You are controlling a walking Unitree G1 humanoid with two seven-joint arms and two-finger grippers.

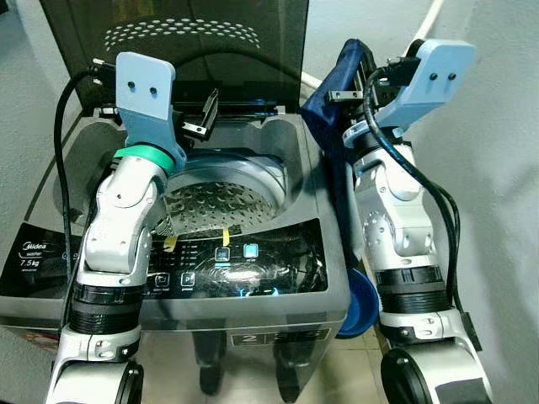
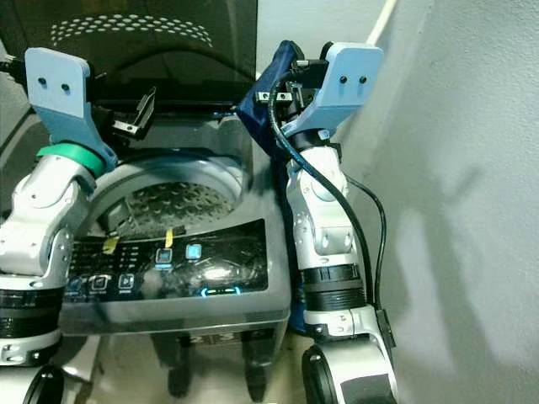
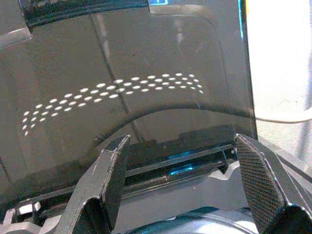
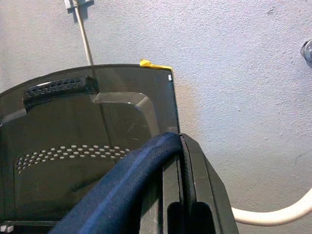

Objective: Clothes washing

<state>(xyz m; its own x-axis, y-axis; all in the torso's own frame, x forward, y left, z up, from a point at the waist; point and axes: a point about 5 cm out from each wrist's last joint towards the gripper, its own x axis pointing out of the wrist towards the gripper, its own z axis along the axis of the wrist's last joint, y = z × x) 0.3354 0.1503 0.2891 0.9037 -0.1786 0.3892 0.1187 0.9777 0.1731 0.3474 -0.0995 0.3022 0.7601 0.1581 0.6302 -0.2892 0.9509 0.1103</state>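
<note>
With the washing machine [image 1: 253,278] lid raised and its drum apparently empty, loading remains: the right gripper [image 1: 354,93] clamps a navy garment [image 1: 324,118] at the machine's right rear corner, while the left gripper [image 1: 198,114] hangs spread and empty over the tub's rear edge.

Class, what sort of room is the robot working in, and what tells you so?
Probably a home laundry corner: a top-loading washing machine with its lid raised, a hose on the wall, and dark blue clothing held by the right gripper.

You have a rough grey-white wall [image 2: 455,168] right of and behind the machine, a white hose [image 4: 273,214] running along it, and pale floor tiles [image 1: 354,370] at the base below.
</note>
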